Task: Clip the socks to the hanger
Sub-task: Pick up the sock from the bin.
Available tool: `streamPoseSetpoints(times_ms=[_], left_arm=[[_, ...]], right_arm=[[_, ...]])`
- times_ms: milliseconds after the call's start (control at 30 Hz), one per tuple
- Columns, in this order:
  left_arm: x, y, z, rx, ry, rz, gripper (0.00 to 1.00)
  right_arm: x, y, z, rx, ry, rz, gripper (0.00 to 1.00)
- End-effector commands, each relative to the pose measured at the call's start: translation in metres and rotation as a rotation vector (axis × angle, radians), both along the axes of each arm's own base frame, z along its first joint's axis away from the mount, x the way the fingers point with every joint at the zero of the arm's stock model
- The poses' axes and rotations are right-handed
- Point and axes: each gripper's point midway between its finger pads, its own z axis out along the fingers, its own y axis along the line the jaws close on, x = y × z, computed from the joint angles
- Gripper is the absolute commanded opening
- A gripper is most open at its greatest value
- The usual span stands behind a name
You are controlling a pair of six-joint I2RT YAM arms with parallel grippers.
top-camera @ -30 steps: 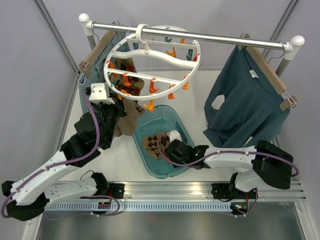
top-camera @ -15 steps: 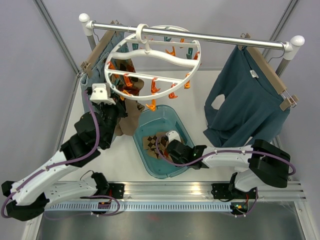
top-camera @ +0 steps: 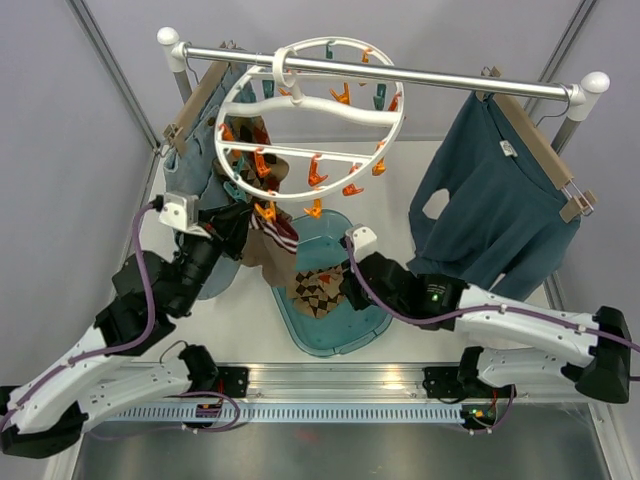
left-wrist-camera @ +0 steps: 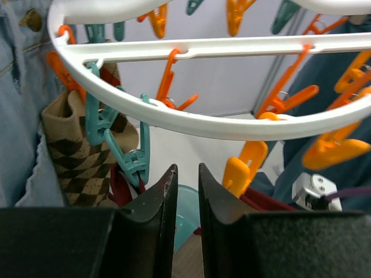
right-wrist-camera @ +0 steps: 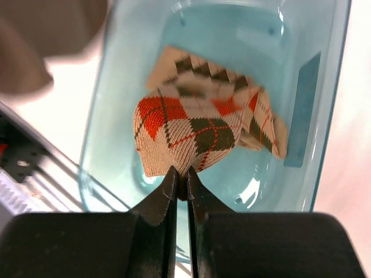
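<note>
Sock [right-wrist-camera: 191, 134] pinched by R hand [right-wrist-camera: 179, 177] over bin [right-wrist-camera: 316, 87].

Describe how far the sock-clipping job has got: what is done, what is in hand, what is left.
Done: at least one clipped sock hangs from the hanger. In hand: the right gripper is shut on a second sock over the teal bin. The left gripper sits empty, slightly open, under the ring. Left: clip that sock, then what looks like another sock lying in the bin.
</note>
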Motion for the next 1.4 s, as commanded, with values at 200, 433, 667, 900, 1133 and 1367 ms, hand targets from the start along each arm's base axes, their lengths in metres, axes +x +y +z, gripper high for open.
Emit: streamPoseSetpoints(times_ms=[200,433,667,900,1133,1367], left_arm=[[-0.060,-0.033,0.020,-0.017,-0.227,-0.395,0.27],[-0.109,-0.054,0.030,0.043,-0.426,-0.663,0.33],[-0.122,-0.085,0.020,0.123,-0.480,-0.820,0.36],[-0.112,-0.098,0.010,0.179,-0.502,-0.815,0.38],[-0.111,-0.108,0.000,0.220,-0.504,-0.844,0.39],[-0.117,-0.116,-0.006,0.223,-0.497,-0.895,0.39]], right_arm=[[-0.006,-0.008,0.087,0.064,-0.053,0.038,0.00],[-0.011,-0.012,0.149,0.142,-0.095,0.060,0.00],[-0.023,-0.013,0.194,0.197,-0.098,0.120,0.00],[-0.053,-0.010,0.229,0.299,-0.013,0.231,0.00],[-0.078,-0.006,0.243,0.332,0.094,0.313,0.00],[-0.089,-0.005,0.252,0.375,0.143,0.338,0.00]])
